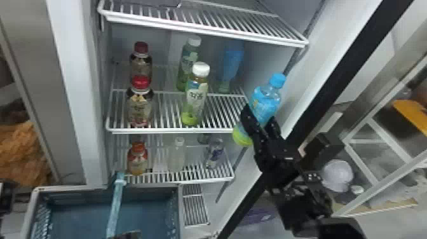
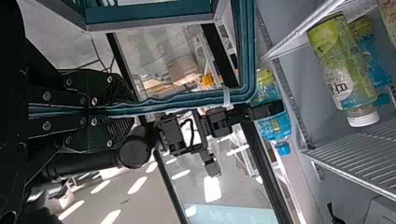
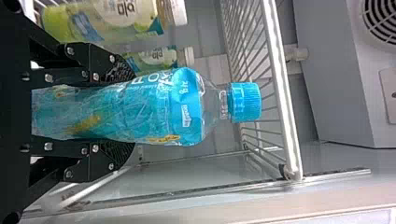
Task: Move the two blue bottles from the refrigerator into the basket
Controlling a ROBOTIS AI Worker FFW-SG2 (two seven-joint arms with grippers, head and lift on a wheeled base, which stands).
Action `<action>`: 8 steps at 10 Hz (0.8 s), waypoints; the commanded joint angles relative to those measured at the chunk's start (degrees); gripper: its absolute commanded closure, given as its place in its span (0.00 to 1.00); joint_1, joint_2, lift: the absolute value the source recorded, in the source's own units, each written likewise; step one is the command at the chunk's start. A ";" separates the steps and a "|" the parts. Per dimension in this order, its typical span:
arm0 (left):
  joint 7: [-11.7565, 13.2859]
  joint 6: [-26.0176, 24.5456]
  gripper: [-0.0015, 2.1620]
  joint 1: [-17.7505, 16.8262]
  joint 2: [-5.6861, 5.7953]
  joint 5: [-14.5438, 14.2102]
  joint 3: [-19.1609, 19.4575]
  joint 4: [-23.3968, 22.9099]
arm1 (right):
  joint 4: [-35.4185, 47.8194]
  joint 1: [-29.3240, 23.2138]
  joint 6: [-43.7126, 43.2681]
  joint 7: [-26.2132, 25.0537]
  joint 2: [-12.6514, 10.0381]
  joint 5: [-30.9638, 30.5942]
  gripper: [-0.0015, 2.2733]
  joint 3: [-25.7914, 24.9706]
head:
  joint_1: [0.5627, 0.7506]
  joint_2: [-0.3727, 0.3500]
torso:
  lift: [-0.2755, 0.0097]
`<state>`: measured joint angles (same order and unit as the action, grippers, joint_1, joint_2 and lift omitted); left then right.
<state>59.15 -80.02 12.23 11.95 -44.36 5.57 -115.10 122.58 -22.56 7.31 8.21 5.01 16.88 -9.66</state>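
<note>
You face the open refrigerator (image 1: 68, 79), and its middle shelf (image 1: 168, 130) is your reference. Below and to the left of that shelf you have the basket (image 1: 28, 206), its teal handle (image 1: 116, 200) standing up. An upper shelf (image 1: 203, 28) runs above the middle shelf, and a lower shelf (image 1: 178, 182) lies beneath it.

Your right gripper (image 1: 260, 116) is at the middle shelf's right front corner, its fingers pinching a blue bottle (image 1: 267, 101) around the body. That bottle leans to the right, cap upward. Your left gripper (image 1: 127, 235) is below the middle shelf, its fingers pinching the handle.

The second blue bottle (image 1: 232, 60) is at the right rear of the middle shelf. Two green bottles (image 1: 196, 95) with white caps stand near the middle shelf's centre, one behind the other, and two dark bottles (image 1: 139, 105) with red caps line up at its left. Under the middle shelf you see an orange-capped bottle (image 1: 137, 159), a pale bottle (image 1: 177, 155) and a clear bottle (image 1: 215, 154), left to right.
</note>
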 commanded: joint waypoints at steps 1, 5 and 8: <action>0.00 0.15 0.56 0.00 0.00 -0.02 -0.03 0.00 | 2.65 -3.32 0.70 0.84 0.00 1.40 0.38 0.17 | 0.70 0.03 | 0.97; 0.09 0.43 0.56 0.00 -0.09 -0.20 -0.12 -0.14 | 8.69 -11.89 3.23 3.57 -0.26 3.60 0.38 0.87 | 0.70 0.05 | 0.97; 0.09 0.43 0.56 0.00 -0.09 -0.20 -0.12 -0.14 | 10.80 -15.27 4.50 6.03 -0.18 5.36 0.38 2.98 | 0.70 0.09 | 0.97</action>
<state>59.24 -79.59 12.23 11.86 -44.56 5.43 -115.21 133.29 -37.51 11.58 14.11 4.82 22.00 -7.17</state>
